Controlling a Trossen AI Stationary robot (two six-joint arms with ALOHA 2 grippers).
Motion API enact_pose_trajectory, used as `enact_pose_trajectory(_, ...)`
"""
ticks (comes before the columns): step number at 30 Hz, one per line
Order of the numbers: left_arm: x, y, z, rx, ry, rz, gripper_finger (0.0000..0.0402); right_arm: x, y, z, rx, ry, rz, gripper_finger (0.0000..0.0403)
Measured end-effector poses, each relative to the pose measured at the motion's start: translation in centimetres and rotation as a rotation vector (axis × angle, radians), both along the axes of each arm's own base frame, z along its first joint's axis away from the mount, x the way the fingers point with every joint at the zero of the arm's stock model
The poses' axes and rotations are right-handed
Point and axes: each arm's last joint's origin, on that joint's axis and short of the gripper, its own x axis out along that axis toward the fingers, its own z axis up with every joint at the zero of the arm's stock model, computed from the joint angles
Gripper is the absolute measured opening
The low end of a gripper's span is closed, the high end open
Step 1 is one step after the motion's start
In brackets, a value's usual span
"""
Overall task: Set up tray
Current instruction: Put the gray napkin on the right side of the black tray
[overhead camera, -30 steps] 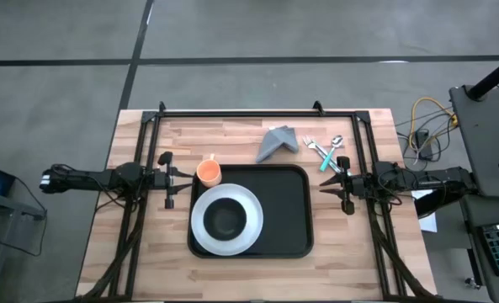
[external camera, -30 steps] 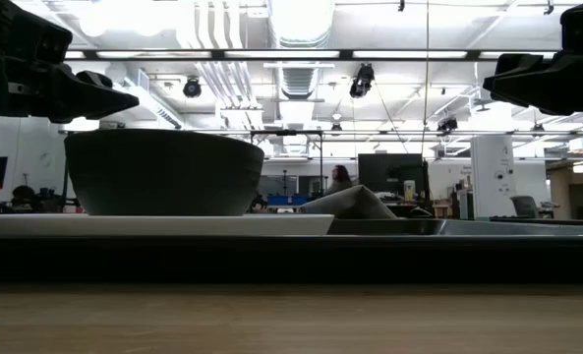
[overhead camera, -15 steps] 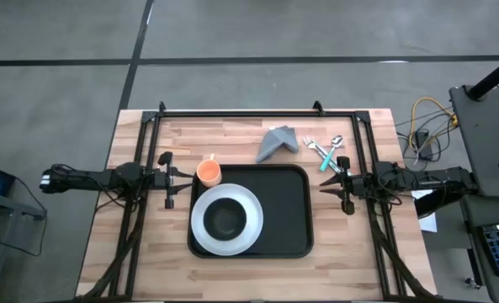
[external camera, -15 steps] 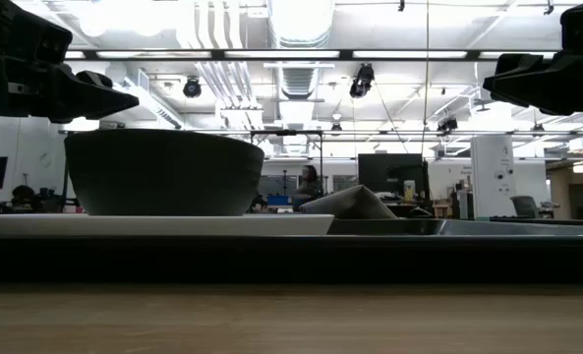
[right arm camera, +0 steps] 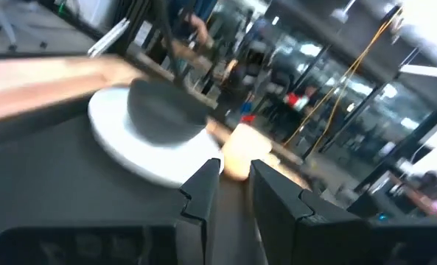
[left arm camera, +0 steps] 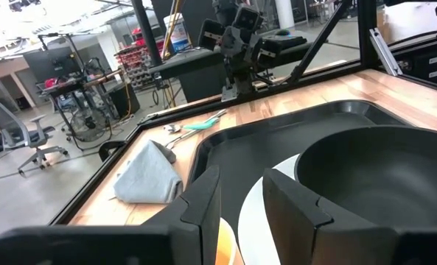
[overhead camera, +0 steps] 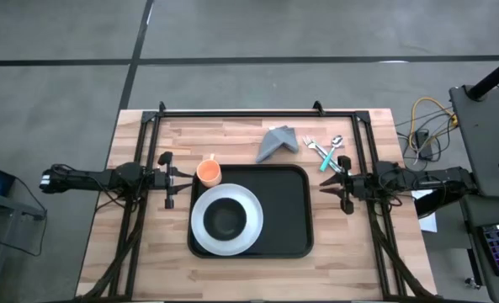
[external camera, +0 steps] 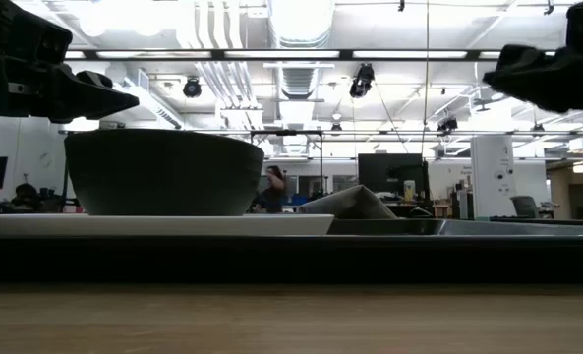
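The black tray (overhead camera: 287, 215) lies at the table's middle. A white plate (overhead camera: 200, 225) rests on its left half, and a dark bowl (overhead camera: 225, 219) stands on the plate. My left gripper (overhead camera: 172, 181) hovers level by the tray's left edge. In its wrist view my left gripper (left arm camera: 240, 195) is open by a narrow gap, with nothing between the fingers. My right gripper (overhead camera: 342, 181) hovers level by the tray's right edge. Seen from its own wrist, my right gripper (right arm camera: 235, 177) is likewise narrowly open and holds nothing.
An orange cup (overhead camera: 209, 172) stands in the tray's far left corner. A folded grey napkin (overhead camera: 277, 141) and cutlery with teal handles (overhead camera: 325, 153) lie beyond the far right corner. A black frame (overhead camera: 257, 112) borders the table.
My right gripper has rolled a little about its own pointing line and stays where it was. Neither gripper's gap has changed.
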Motion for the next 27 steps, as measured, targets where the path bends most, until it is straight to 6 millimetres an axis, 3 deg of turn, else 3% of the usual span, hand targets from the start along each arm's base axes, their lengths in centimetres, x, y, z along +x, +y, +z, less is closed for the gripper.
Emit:
enact_pose_trajectory(10, 0.0, 0.0, 0.0, 0.000, 0.001, 0.000, 0.0084, -0.5, -0.1, 3.4, 0.120, -0.346, -0.015, 0.0068)
enact_pose_trajectory(20, 0.0, 0.0, 0.0, 0.000, 0.001, 0.001, 0.0084, 0.5, -1.1, 2.5, 0.173, -0.250, -0.375, 0.0068)
enact_pose_trajectory(27, 0.0, 0.0, 0.0, 0.000, 0.001, 0.001, 0.0084, 1.3, -1.4, 2.7, 0.170, -0.198, -0.498, 0.0068)
